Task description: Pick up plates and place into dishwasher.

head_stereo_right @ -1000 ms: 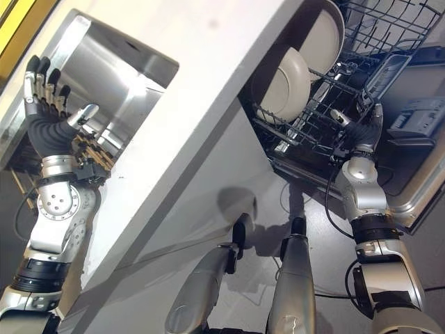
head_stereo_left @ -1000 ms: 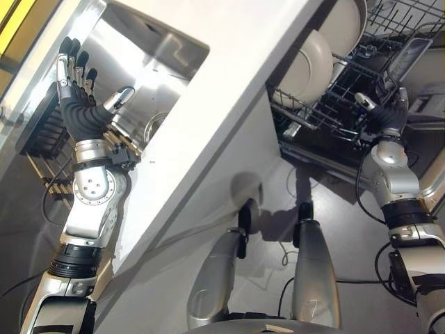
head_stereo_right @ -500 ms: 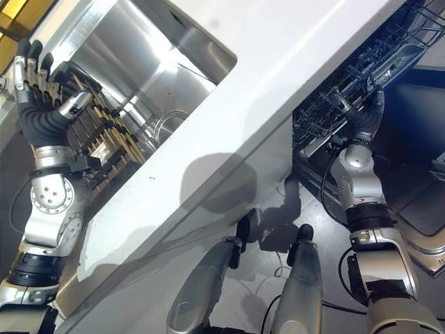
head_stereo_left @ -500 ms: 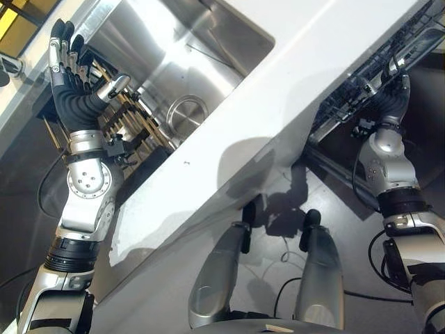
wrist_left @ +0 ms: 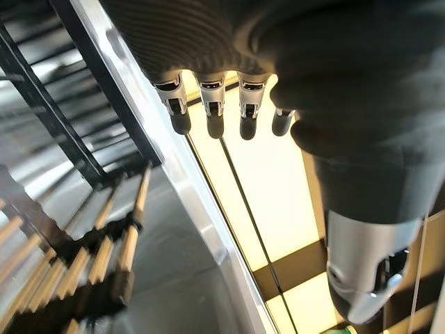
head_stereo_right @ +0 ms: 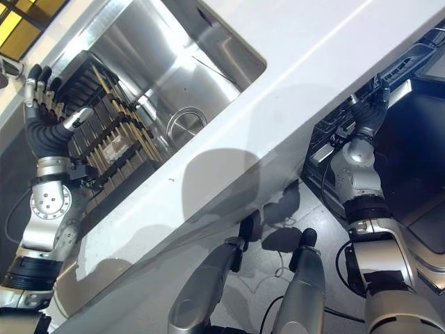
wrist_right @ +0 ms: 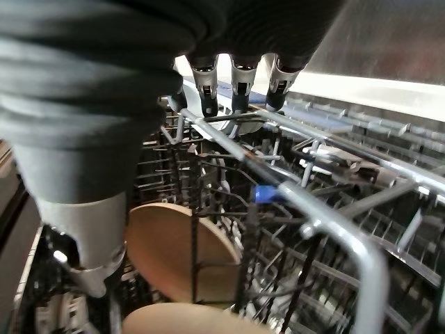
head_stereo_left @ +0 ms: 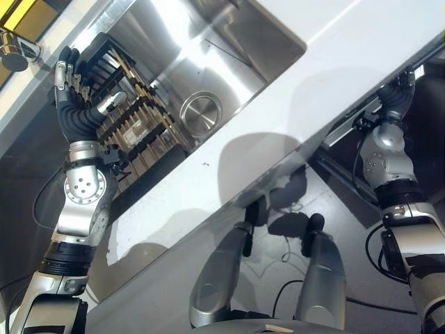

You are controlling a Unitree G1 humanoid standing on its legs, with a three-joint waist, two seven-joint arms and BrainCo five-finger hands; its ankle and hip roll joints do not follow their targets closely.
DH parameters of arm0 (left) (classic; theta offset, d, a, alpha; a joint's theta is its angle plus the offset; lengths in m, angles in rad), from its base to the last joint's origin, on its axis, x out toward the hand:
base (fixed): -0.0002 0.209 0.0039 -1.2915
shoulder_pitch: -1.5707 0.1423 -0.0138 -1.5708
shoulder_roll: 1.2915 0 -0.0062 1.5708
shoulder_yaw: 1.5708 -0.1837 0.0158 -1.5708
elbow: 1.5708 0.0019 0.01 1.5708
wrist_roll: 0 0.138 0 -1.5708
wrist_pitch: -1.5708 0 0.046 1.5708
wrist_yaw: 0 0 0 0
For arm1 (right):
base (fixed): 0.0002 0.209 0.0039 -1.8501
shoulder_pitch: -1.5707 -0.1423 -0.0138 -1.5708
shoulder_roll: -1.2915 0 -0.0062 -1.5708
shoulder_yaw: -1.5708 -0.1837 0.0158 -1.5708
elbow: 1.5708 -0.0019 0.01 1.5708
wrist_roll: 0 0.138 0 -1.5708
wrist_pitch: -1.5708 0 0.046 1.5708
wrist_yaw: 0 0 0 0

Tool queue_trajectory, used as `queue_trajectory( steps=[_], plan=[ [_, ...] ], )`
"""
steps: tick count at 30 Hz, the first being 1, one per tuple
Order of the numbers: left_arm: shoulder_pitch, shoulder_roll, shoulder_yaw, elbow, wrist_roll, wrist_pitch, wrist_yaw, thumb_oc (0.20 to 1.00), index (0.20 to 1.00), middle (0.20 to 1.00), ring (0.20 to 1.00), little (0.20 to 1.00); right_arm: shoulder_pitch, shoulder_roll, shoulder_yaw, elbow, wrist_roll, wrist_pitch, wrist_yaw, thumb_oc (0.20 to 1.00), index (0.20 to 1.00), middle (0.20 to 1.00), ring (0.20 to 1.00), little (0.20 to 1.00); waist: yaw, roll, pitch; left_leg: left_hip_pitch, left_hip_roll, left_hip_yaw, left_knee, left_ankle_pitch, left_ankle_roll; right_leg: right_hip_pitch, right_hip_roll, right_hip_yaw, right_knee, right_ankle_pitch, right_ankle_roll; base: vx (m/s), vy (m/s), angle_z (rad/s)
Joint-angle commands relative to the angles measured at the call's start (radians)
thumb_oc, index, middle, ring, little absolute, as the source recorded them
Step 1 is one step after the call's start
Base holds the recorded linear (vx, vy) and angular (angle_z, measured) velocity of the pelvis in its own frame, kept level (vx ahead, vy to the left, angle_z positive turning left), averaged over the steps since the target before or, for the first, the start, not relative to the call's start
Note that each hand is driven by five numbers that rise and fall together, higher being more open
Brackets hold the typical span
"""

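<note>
Two beige plates (wrist_right: 177, 254) stand in the wire dishwasher rack (wrist_right: 334, 216), seen past my right hand's fingers (wrist_right: 236, 87). My right hand (head_stereo_left: 395, 97) is open at the rack's edge, just under the white counter (head_stereo_left: 292, 118), and holds nothing. My left hand (head_stereo_left: 76, 115) is raised and open, fingers (wrist_left: 212, 111) straight, over the far end of a black drying rack with wooden pegs (head_stereo_left: 135, 122) inside the steel sink (head_stereo_left: 229, 42). I see no plate in that drying rack from here.
The sink's round drain (head_stereo_left: 200, 111) lies beside the drying rack. A chrome fitting (head_stereo_left: 14, 52) sticks out at the sink's far corner. The counter's edge overhangs the dishwasher rack (head_stereo_right: 334, 136) and hides most of it.
The camera has swung toward the sink, so the drying rack and drain now show and the plates have slid behind the counter. Both hands stay open.
</note>
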Motion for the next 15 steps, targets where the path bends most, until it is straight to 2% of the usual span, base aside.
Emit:
queue_trajectory(
  steps=[1, 8, 14, 15],
  plan=[
    [-0.034, 0.099, 0.026, -0.075, -0.038, -0.077, -0.014, 1.000, 1.000, 1.000, 1.000, 1.000, -0.318, 0.117, 0.206, -0.063, -0.045, -0.071, 0.203, 1.000, 1.000, 1.000, 1.000, 1.000, 0.084, 0.012, 0.055, -0.032, -0.096, 0.046, 0.120, -0.124, 0.056, 0.115, -0.129, 0.076, -0.340, 0.255, 0.077, -0.05, 0.053, 0.04],
    [-0.035, 0.098, 0.036, -0.090, -0.057, -0.065, -0.037, 1.000, 1.000, 1.000, 1.000, 1.000, -0.245, 0.082, 0.156, -0.109, -0.072, -0.030, 0.101, 1.000, 1.000, 1.000, 1.000, 1.000, 0.052, -0.001, 0.046, -0.015, -0.090, 0.059, 0.116, -0.130, 0.058, 0.127, -0.123, 0.095, -0.345, 0.256, 0.074, -0.08, 0.031, 0.02],
    [-0.051, 0.081, 0.031, -0.088, -0.035, -0.057, -0.011, 1.000, 1.000, 1.000, 1.000, 1.000, -0.142, 0.068, 0.097, -0.169, -0.109, -0.006, 0.027, 1.000, 1.000, 1.000, 1.000, 1.000, 0.006, -0.023, 0.044, -0.012, -0.089, 0.074, 0.119, -0.138, 0.067, 0.114, -0.110, 0.135, -0.352, 0.276, 0.069, -0.11, 0.078, 0.02],
    [-0.049, 0.071, 0.034, -0.088, -0.026, -0.056, 0.002, 1.000, 1.000, 1.000, 1.000, 1.000, -0.086, 0.060, 0.079, -0.209, -0.143, 0.010, -0.002, 1.000, 1.000, 1.000, 1.000, 1.000, -0.019, -0.029, 0.045, -0.007, -0.086, 0.083, 0.124, -0.149, 0.072, 0.109, -0.105, 0.153, -0.354, 0.284, 0.067, -0.11, 0.155, -0.03]
  ],
)
